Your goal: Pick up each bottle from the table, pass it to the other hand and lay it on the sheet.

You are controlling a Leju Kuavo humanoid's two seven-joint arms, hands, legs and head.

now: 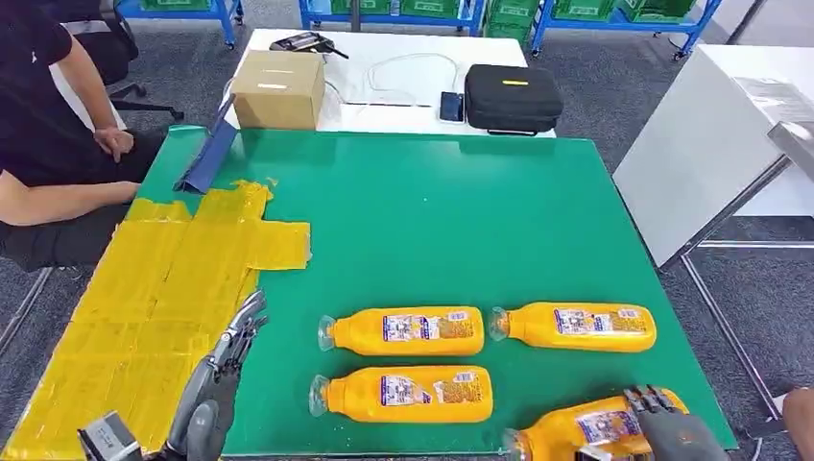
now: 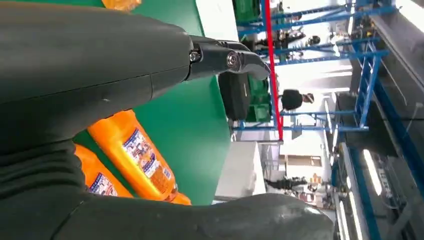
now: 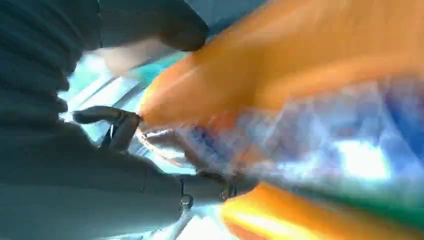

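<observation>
The right hand has its fingers wrapped over the nearest bottle at the table's near right edge. The left hand hovers empty, fingers spread, beside the yellow sheet. Three more bottles lie between them.

Warehouse-like lab: blue shelving racks

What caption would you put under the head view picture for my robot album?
Right robot hand grasps one orange bottle on the green table, three more bottles waiting.
</observation>
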